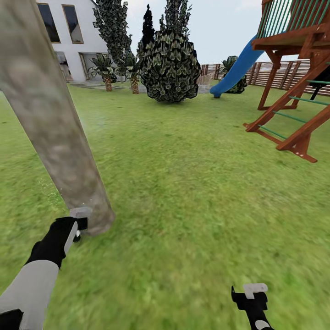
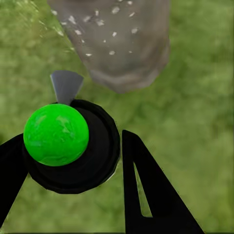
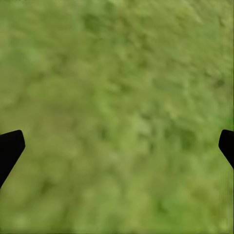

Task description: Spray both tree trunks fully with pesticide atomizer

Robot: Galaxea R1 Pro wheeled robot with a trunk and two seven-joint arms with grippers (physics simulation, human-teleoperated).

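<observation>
Sprayer [image 2: 68,146] sat clamped in the left gripper [image 2: 73,161] at the foot of the tree trunk [image 1: 55,133].
Its black fingers [image 2: 151,190] pinched the black body with the green ball top, grey nozzle toward the trunk, where white specks [image 2: 100,22] dotted the bark. The right gripper [image 3: 117,146] hung spread wide and empty over the grass [image 3: 122,87], near right. No writing was readable.

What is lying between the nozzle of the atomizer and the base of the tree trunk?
Only a short stretch of bare grass. The left wrist view shows the atomizer's grey nozzle aimed at the tree trunk, which carries white specks.
</observation>
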